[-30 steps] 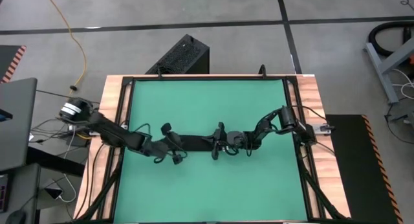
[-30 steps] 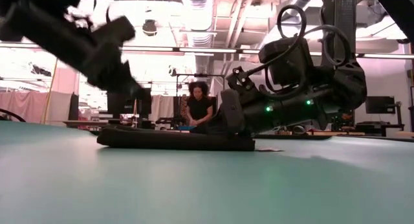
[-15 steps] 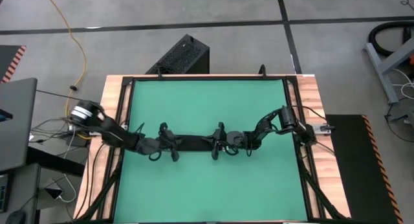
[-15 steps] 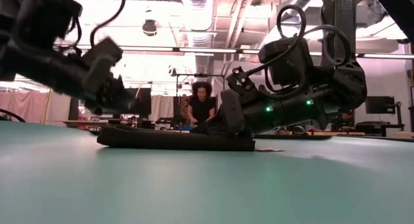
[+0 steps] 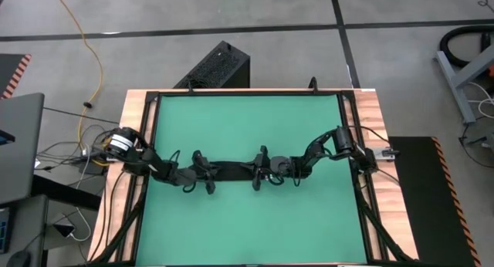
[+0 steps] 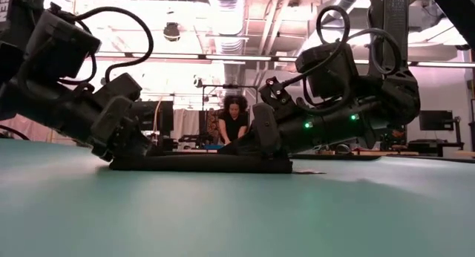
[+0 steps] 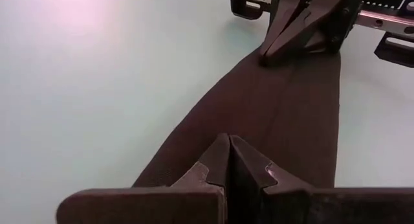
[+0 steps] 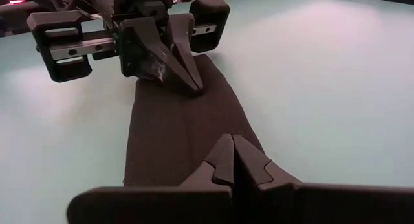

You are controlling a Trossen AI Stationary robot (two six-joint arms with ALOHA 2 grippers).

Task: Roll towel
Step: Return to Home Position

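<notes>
So the green-topped desk [image 5: 247, 120] takes up most of the high view, with a wooden frame round it. Both arms are down low on it. The left arm [image 5: 154, 165] comes in from the left edge and the right arm [image 5: 324, 147] from the right edge, and they meet roughly mid-desk.

On the floor just past the far edge sits a black vented box [image 5: 218, 66]. In the low view there's a person [image 6: 234, 123] in the room behind the desk.

The towel [image 5: 231, 170] lies on the mat as one long, narrow black band, running left to right across the middle of the desk between the two arms. From table height it's a low, flat strip.

The left pincer [image 7: 229, 138] is clenched, its fingers pressed together with the tips down on the towel's left end. The right pincer [image 8: 233, 138] is the same deal at the other end: fingers closed tight against each other, tips resting on the cloth. Can't see any fabric actually caught between the fingers on either one. Each wrist view looks straight down the band at the other pincer.
</notes>
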